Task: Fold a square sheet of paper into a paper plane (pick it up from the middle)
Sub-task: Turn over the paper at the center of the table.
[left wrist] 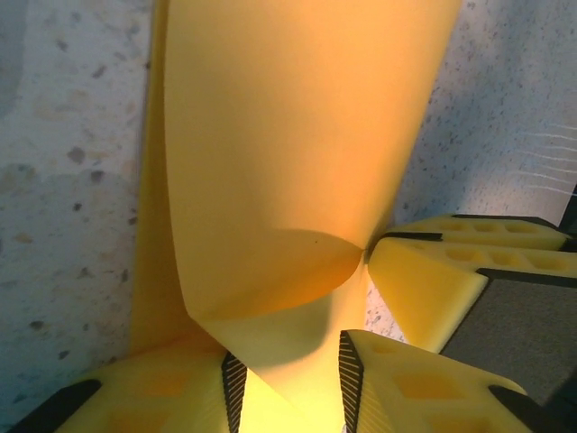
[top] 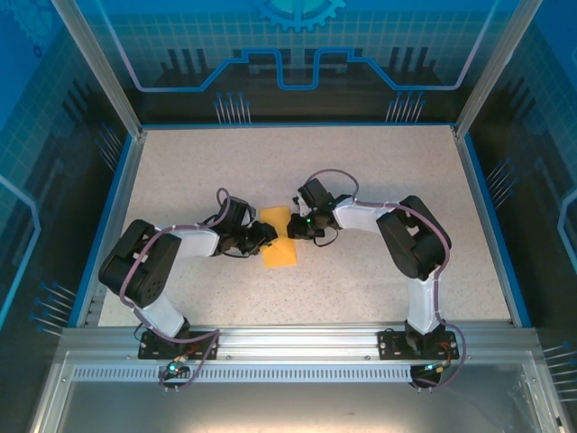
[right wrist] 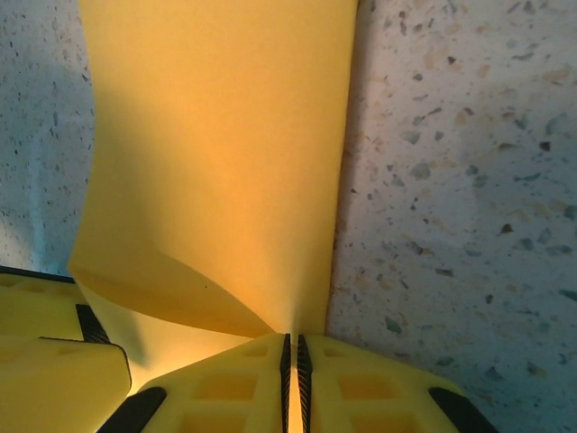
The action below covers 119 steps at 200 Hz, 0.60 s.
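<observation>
**Top external view.** The square sheet of paper [top: 280,244] is lying near the middle of the table [top: 379,289]. The left gripper [top: 268,236] is meeting the sheet from 9 o'clock. The right gripper [top: 299,225] is meeting it from 3 o'clock.

**Left wrist view.** The sheet [left wrist: 288,135] is rising toward 12 o'clock, curled and bulging, with one fold running down between the left gripper's fingers [left wrist: 153,397]. The jaws are standing apart around that fold, with a clear gap between the dark pads. At 3 o'clock, the right gripper's fingertips [left wrist: 433,280] are touching the sheet's edge.

**Right wrist view.** The right gripper [right wrist: 291,379] is clamping the sheet [right wrist: 225,135], its pads pressed together on a thin edge at 6 o'clock. The sheet is extending toward 12 o'clock over the speckled table [right wrist: 451,180]. Both left gripper fingers are showing at 8 o'clock.
</observation>
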Available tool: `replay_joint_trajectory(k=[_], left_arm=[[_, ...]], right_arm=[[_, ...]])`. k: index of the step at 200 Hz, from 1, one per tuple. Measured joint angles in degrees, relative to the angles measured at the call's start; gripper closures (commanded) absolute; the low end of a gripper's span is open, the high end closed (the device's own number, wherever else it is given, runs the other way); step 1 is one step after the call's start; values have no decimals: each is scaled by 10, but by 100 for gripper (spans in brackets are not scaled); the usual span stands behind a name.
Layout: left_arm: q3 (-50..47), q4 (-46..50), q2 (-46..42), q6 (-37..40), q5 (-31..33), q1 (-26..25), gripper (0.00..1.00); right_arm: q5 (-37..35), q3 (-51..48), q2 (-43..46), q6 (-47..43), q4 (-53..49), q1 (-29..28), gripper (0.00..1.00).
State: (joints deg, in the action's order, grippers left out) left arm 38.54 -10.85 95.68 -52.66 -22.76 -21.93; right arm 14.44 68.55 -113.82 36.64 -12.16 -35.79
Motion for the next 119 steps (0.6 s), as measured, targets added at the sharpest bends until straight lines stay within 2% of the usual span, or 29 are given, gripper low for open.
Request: replay_joint_trajectory(k=[53,94,119], left_arm=[[-1,-47,0,-2,-5,0,70],[-1,-68,0,-12,-7,0,85],[-2,-75,0,-12,-7,0,93]], right_arm=[[10,-4,0,6,7,4,86],[15,-10,2,9,16,7,85],[14,-22,17,13,17,9,77]])
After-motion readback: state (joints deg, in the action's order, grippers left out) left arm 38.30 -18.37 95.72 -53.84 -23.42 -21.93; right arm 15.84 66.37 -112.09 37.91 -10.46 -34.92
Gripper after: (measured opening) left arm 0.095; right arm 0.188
